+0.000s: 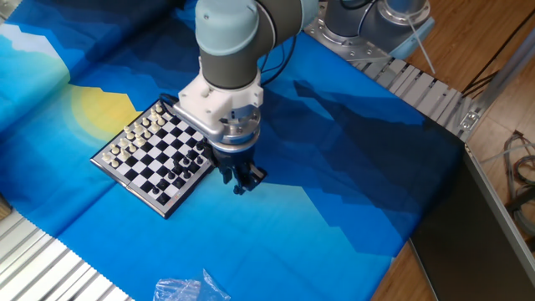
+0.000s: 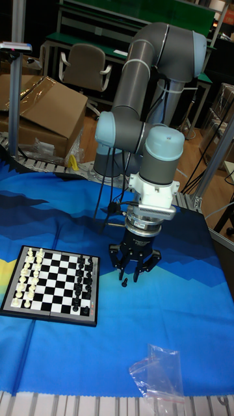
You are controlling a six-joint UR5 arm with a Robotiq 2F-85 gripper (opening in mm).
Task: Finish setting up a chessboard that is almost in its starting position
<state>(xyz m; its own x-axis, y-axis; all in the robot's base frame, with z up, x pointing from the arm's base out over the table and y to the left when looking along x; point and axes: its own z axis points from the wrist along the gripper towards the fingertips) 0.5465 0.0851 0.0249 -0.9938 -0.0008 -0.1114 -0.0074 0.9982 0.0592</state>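
The chessboard [image 1: 155,156] [image 2: 53,285] lies flat on the blue cloth, left of the arm. Tiny white pieces line its far-left side and black pieces the side nearest the gripper. My gripper [image 1: 241,184] [image 2: 132,276] points straight down over the cloth, just off the board's right edge. Its fingers are partly open. A small dark chess piece [image 2: 122,283] rests on the cloth below the fingertips. The wrist hides the board's right corner in one view.
A crumpled clear plastic bag [image 1: 185,289] [image 2: 157,374] lies on the cloth near the front edge. Ribbed aluminium rails [image 1: 422,90] border the table at the back right, and another rail [image 1: 46,267] at the front left. The arm's base [image 2: 120,162] stands behind the cloth.
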